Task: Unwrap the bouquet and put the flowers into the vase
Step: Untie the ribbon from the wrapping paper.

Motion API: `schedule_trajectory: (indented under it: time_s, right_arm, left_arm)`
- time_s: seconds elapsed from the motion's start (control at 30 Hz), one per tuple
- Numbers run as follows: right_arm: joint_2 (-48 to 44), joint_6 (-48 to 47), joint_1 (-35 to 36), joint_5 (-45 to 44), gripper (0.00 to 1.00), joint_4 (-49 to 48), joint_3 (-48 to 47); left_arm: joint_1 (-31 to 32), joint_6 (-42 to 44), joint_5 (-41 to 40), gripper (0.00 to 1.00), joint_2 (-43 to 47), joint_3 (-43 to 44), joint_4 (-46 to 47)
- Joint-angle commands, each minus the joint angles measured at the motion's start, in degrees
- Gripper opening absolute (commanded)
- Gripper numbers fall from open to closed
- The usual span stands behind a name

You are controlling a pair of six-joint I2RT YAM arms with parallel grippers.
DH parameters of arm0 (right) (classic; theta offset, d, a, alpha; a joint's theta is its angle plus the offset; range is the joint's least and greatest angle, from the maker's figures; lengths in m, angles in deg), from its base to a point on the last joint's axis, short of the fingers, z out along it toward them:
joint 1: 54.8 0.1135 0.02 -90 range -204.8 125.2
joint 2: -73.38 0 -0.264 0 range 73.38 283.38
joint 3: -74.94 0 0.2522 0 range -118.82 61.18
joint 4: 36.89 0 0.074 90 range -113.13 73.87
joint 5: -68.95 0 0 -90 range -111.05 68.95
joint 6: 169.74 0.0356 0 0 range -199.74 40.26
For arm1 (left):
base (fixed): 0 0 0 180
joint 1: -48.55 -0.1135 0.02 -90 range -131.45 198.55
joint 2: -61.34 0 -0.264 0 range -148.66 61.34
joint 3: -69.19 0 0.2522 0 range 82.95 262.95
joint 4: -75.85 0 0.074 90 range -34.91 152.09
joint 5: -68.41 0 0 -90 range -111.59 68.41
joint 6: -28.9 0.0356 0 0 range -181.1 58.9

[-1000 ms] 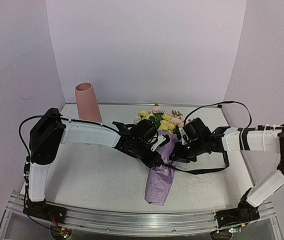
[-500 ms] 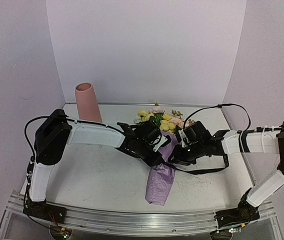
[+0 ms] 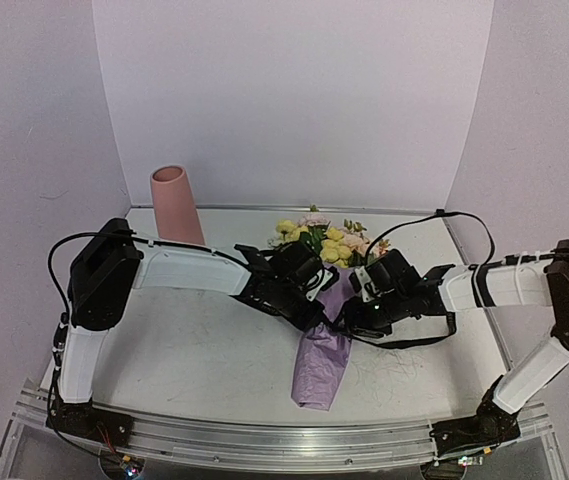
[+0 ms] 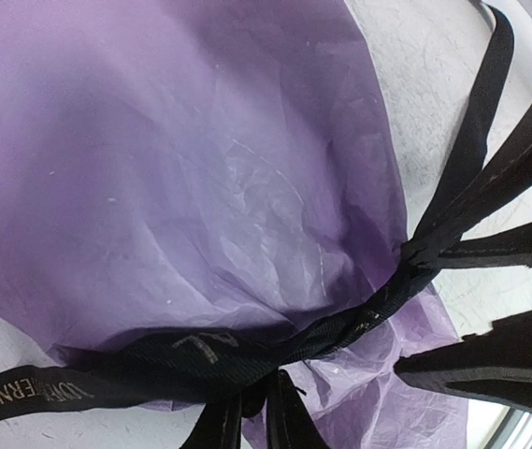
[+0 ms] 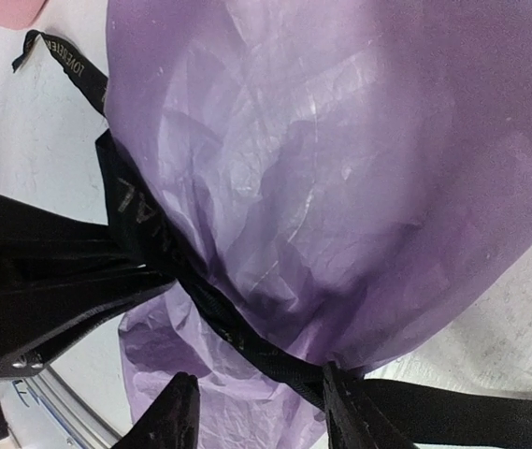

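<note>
The bouquet [image 3: 322,335] lies on the table, its yellow, pink and cream flowers [image 3: 326,243] toward the back and its lilac paper [image 4: 200,168] cone toward the front. A black ribbon [image 4: 200,360] is tied round the cone's waist. My left gripper [image 4: 256,426] is shut on that ribbon at the cone's left side [image 3: 312,312]. My right gripper [image 5: 261,412] stands open on the cone's right side [image 3: 349,322]; the ribbon [image 5: 247,346] runs across the gap against one fingertip [image 5: 340,407]. The salmon-pink vase [image 3: 175,205] stands upright at the back left.
A loose tail of the ribbon [image 3: 414,342] loops over the white table [image 3: 194,350] under the right arm. Pale walls close in the back and both sides. A metal rail [image 3: 264,440] runs along the near edge.
My right gripper has opened and shifted slightly left toward the cone. My left gripper has closed on the ribbon. The bouquet has barely moved.
</note>
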Motion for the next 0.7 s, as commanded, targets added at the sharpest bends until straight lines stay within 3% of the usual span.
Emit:
schedule_trajectory:
  time_s: [0.0, 0.27, 0.47, 0.67]
  right_arm:
    - [2.1, -1.2, 0.0, 0.6, 0.47, 0.6, -2.2]
    - [4.3, -1.6, 0.0, -0.6, 0.42, 1.5, -4.5]
    - [5.4, 0.1, 0.0, -7.0, 0.36, 6.8, -6.1]
    - [2.3, 0.4, 0.0, -9.9, 0.34, 8.2, -5.4]
  left_arm:
    - [0.1, -3.1, -3.2, 0.12, 4.8, -0.5, 0.2]
    - [0.1, -5.6, -4.4, 0.13, 5.9, -2.2, 0.2]
    - [0.1, -6.4, -4.6, 0.13, 7.2, -4.5, 0.2]
    - [0.1, -6.8, -7.5, 0.13, 8.0, -5.4, 0.1]
